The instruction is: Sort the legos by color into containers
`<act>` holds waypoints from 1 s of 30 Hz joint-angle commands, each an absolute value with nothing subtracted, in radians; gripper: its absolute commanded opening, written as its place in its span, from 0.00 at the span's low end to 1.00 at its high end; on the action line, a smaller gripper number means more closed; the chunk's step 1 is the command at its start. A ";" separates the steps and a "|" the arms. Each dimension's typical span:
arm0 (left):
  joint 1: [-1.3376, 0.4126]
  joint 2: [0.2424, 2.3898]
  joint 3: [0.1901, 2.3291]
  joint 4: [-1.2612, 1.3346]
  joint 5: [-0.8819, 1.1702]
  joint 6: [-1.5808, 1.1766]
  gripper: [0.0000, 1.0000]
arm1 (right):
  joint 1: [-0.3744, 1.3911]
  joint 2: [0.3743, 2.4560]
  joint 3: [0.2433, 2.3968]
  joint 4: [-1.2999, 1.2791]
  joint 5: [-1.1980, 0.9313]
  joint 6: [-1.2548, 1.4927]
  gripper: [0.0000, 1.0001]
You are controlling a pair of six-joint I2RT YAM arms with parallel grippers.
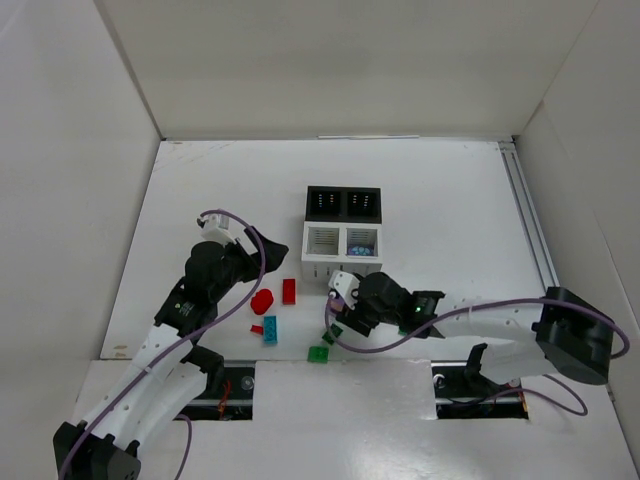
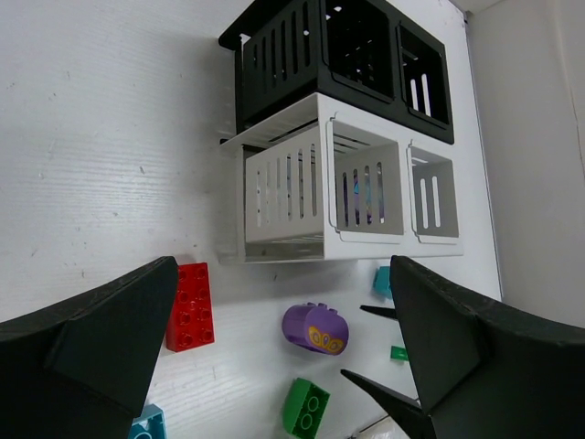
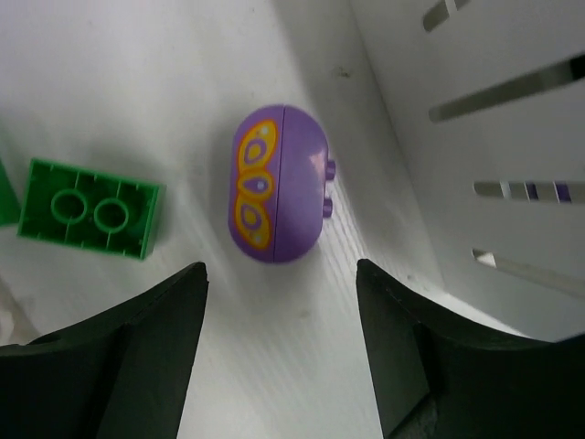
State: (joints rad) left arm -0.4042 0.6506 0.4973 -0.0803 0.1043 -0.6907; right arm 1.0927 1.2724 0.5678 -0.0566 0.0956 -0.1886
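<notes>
The four containers stand in a 2x2 block: a black pair [image 1: 343,203] behind a white slatted pair [image 1: 342,247]. The near right white bin holds something blue-purple. A purple oval lego [image 3: 274,183] with a yellow pattern lies by the white bin wall [image 3: 494,137], just ahead of my open, empty right gripper [image 3: 281,270]. It also shows in the left wrist view [image 2: 315,328]. A green brick [image 3: 90,208] lies beside it. My left gripper [image 2: 283,270] is open and empty above the table, with a red brick [image 2: 189,306] by its left finger.
Left of the right gripper [image 1: 340,305] lie a red oval [image 1: 262,300], a red brick [image 1: 289,291], a small red piece [image 1: 257,328], a teal brick [image 1: 270,330] and a green brick [image 1: 319,352]. A teal piece [image 2: 382,281] lies before the white bins.
</notes>
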 commanded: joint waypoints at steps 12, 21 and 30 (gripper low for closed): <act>-0.405 0.626 0.511 -0.077 0.118 -0.706 1.00 | 1.094 1.512 0.650 0.195 0.080 -0.189 0.70; -0.405 0.608 0.511 -0.077 0.127 -0.706 1.00 | 1.094 1.427 0.632 0.204 0.003 -0.279 0.32; -0.405 0.578 0.529 -0.048 0.309 -0.671 1.00 | 1.094 1.122 0.586 0.181 -0.287 -0.687 0.32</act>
